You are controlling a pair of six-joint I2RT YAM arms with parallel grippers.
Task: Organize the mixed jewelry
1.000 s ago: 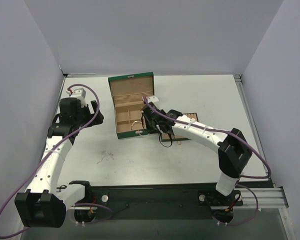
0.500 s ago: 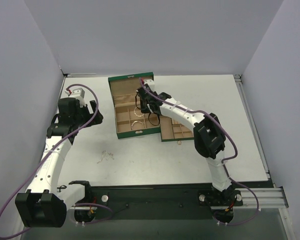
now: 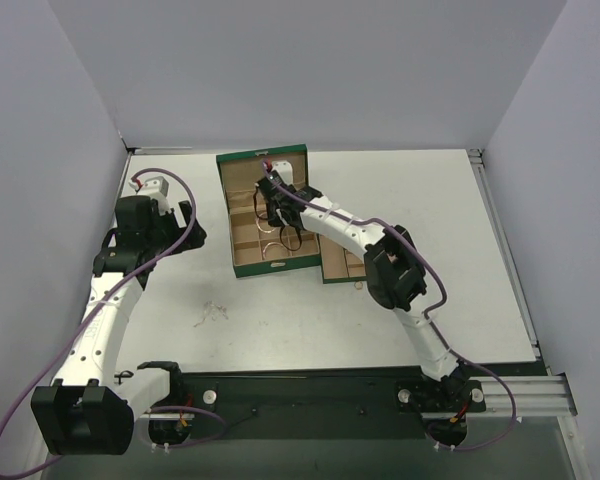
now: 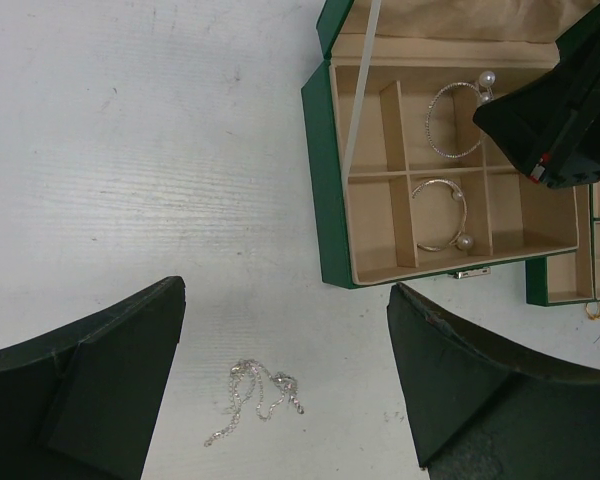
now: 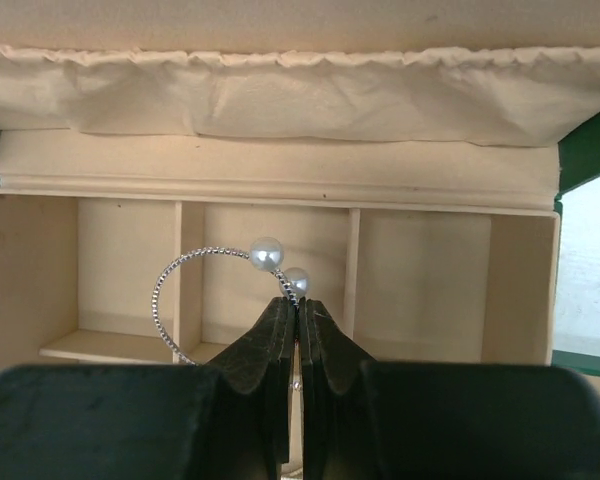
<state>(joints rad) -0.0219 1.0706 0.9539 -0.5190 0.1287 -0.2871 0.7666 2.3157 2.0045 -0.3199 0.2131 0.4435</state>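
Note:
My right gripper [image 5: 298, 305] is shut on a thin silvery bangle [image 5: 201, 251] with two pearl ends, holding it roughly flat over the back compartments of the open green box [image 5: 280, 170]. The left wrist view shows that bangle [image 4: 450, 120] beside the right gripper's dark body [image 4: 560, 120], and a second pearl-tipped bangle [image 4: 442, 213] lying in a front compartment. A fine pale chain [image 4: 255, 395] lies crumpled on the table. My left gripper [image 4: 288, 290] hangs open above it, apart from it. A tiny gold ring [image 4: 592, 312] rests on the table by the small tray.
The green box [image 3: 265, 215] stands mid-table with its lid [image 3: 262, 165] tilted back. The small green tray [image 3: 345, 262] sits against its right side. Grey walls close in the table on the left, back and right.
My right arm has swung from the box's front right corner to over its back compartments, carrying the bangle. The left arm has not moved.

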